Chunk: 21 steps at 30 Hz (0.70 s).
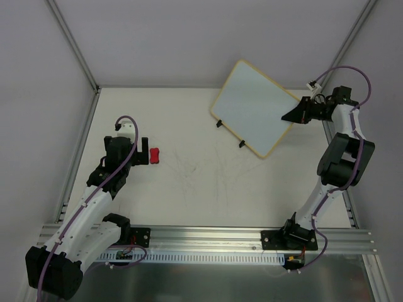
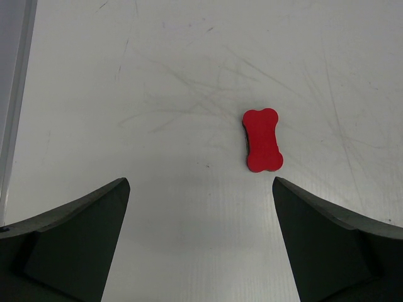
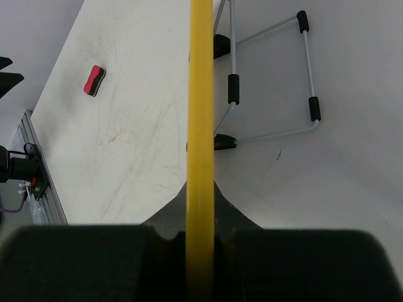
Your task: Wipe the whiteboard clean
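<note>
The whiteboard [image 1: 255, 107], white with a tan frame and two black clips on its lower-left edge, stands tilted at the back right, and its face looks clean. My right gripper [image 1: 289, 116] is shut on its right edge. In the right wrist view the yellow frame edge [image 3: 201, 94] runs straight up between my closed jaws [image 3: 201, 189]. The red eraser [image 1: 154, 155] lies on the table at the left. My left gripper [image 1: 144, 152] is open just beside it. In the left wrist view the eraser [image 2: 262, 139] lies ahead of the open jaws [image 2: 200, 189], untouched.
A wire stand with black sleeves [image 3: 271, 82] shows behind the board. Faint grey scuffs mark the white table [image 1: 208, 170]. Aluminium rails [image 1: 208, 236] edge the table at the front and the sides, and grey walls close in the back.
</note>
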### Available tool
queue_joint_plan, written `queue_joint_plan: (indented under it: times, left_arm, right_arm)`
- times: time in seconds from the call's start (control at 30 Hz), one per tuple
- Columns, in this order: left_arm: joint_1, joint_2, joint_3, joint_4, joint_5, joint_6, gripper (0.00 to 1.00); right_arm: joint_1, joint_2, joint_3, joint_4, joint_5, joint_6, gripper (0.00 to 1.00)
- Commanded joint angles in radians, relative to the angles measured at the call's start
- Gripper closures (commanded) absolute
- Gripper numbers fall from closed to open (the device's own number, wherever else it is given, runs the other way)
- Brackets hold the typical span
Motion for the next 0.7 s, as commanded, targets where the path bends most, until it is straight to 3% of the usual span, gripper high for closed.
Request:
queue_joint_plan:
  times: [0.0,0.27,0.67]
  left_arm:
    - [0.003,-0.002,-0.005,0.032,-0.015,0.015,0.01]
    - [0.003,0.001,-0.004,0.032,-0.016,0.015,0.01]
    - [0.001,0.003,-0.004,0.032,-0.01,0.017,0.01]
  right_arm:
    - [0.006,0.008,0.042,-0.045,-0.075,-0.06,0.93]
    - [0.004,0.022,0.033,-0.043,-0.059,-0.039,0.73]
    - [0.0,0.017,0.024,-0.04,-0.016,-0.037,0.61]
